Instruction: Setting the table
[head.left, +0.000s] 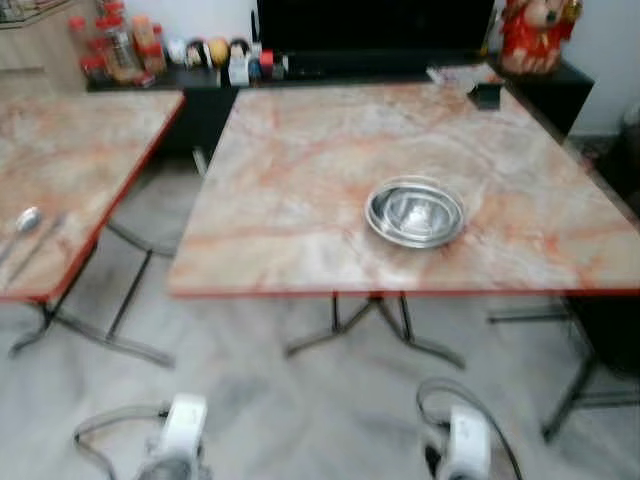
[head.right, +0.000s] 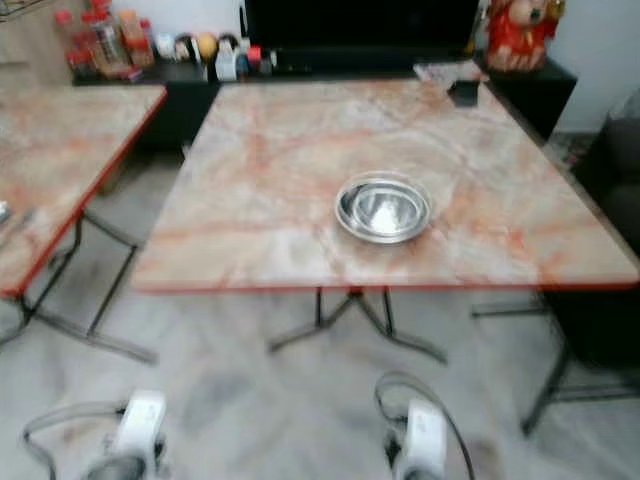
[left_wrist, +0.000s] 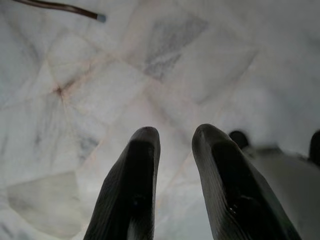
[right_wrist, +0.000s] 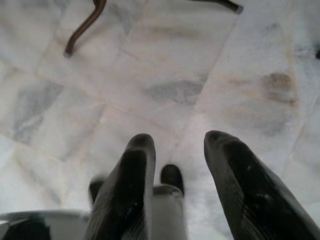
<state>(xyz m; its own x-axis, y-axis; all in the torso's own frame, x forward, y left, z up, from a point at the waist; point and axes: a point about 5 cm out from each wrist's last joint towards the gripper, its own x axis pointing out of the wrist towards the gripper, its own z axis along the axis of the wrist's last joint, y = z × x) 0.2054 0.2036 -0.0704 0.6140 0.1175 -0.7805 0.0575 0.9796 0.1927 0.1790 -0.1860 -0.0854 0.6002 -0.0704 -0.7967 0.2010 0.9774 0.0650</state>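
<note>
Spoon of shiny metal (head.left: 27, 219) lies with a thin metal utensil (head.left: 40, 243) just beside it on the second marble-patterned table with a red edge (head.left: 70, 150), which stands to the left of the square marble-patterned table with a red edge (head.left: 300, 180), the landmark of the scene, a strip of floor between them. Left gripper (left_wrist: 172, 135) hangs low in front of that square table, off its left corner, its two black fingers (left_wrist: 132, 185) a narrow gap apart and holding nothing above the grey-white marble floor tiles (left_wrist: 75, 100). Round stainless-steel bowl (head.left: 414, 211) sits upright on the square table, right of its middle and nearer the front edge than the back, apart from everything else on the top. Right gripper (right_wrist: 177, 140) hangs low in front of the square table, below the bowl's side of it, its black fingers (right_wrist: 130, 190) a moderate gap apart and empty over the tiles, with thin metal table legs (right_wrist: 82, 27) seen beyond. Small dark object (head.left: 484, 95) rests at the square table's far right corner. Behind the table, a low black cabinet (head.left: 560, 85) carries bottles and small jars (head.left: 120, 45) at its left end, a dark screen (head.left: 375, 25) in the middle and a red and gold figurine (head.left: 538, 35) at its right end.
</note>
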